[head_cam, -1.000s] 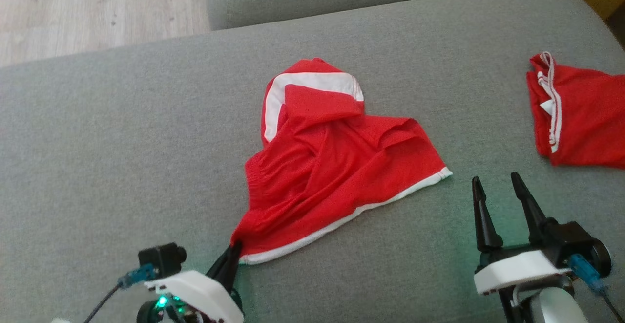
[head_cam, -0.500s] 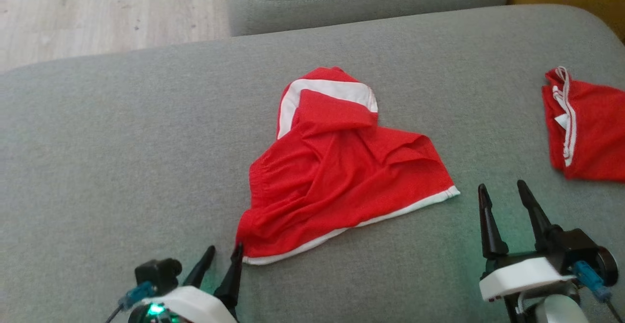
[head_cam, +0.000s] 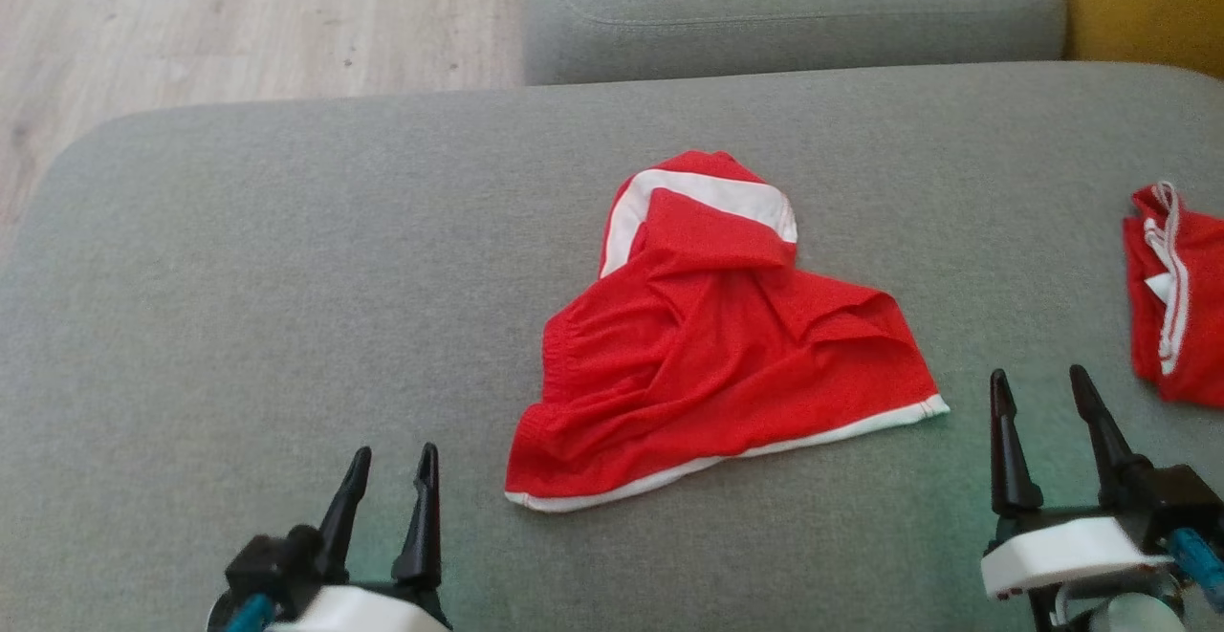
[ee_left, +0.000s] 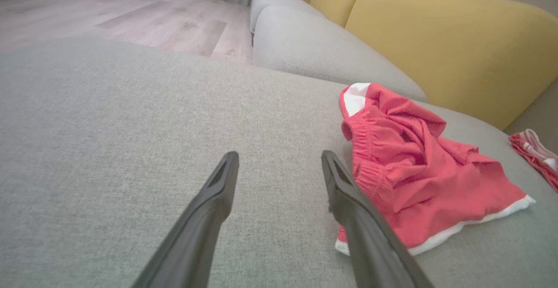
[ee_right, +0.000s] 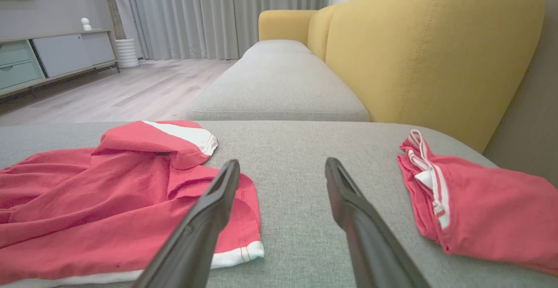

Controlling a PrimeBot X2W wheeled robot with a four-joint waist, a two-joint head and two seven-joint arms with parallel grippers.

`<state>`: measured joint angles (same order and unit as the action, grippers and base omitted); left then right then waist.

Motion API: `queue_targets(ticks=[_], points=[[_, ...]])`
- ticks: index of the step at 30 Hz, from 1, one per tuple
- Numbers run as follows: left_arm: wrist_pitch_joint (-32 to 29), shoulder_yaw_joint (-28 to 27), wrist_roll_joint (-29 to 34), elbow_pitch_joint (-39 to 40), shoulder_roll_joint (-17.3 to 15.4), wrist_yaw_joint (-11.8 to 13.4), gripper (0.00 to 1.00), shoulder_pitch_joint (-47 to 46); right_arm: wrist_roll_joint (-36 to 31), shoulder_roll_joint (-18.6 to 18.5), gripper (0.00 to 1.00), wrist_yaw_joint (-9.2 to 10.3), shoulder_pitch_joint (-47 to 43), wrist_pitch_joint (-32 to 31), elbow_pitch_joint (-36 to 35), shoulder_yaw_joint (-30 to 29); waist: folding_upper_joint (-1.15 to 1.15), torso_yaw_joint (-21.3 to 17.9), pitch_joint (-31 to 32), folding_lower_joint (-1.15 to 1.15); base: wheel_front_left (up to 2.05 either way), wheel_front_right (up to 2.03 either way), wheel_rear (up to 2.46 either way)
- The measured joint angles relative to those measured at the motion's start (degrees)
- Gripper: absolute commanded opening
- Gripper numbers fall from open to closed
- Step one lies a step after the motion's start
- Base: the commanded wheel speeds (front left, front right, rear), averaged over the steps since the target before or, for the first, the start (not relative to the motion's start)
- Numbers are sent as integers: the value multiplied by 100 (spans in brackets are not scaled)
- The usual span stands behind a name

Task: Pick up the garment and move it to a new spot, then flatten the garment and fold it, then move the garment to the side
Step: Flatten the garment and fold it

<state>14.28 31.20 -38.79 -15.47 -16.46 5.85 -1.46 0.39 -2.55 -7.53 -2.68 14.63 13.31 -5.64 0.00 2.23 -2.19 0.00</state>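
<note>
- While the red shorts lie crumpled in the middle of the grey cushion, with one leg doubled back over the rest, flattening is judged to be the step in hand.
- Nothing is gripped. The left gripper is seen with its fingers spread, near the shorts' near-left corner but apart from it. The right gripper is likewise spread and empty, near the right end of the white hem.
- The doubled-back leg, marked by its white band at the far end, should be pinched at its edge and drawn away from the waistband so that it unfolds.
- The hem's two corners are best taken one by each gripper and pulled apart low over the cushion, so that wrinkles are stretched out rather than bunched.
- Only one layer should be caught; otherwise the thin fabric is likely to be dragged along whole.
- The second red garment at the right edge should be left undisturbed.
</note>
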Motion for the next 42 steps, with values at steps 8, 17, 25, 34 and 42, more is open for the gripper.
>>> queue_targets(ticks=[8,17,25,34,42], points=[[1,-1149,1369,219,493,-513,100,600,-98,0,100,0,-13,0,27,-26,0,212,53,0,0,0,0],[1,-1982,2301,246,915,-1029,100,724,14,0,100,-1,-53,-1,266,124,0,281,107,1,0,0,0],[1,-2239,2647,235,1141,-1232,100,766,166,0,100,-1,-145,-1,417,354,0,234,129,0,0,0,0],[1,-2328,2786,235,1226,-1300,100,760,214,0,100,-1,-146,-1,453,378,0,189,119,0,0,0,0],[1,-2167,2827,89,1216,-1301,100,760,316,0,100,0,-136,-1,444,346,0,146,104,0,0,0,0]])
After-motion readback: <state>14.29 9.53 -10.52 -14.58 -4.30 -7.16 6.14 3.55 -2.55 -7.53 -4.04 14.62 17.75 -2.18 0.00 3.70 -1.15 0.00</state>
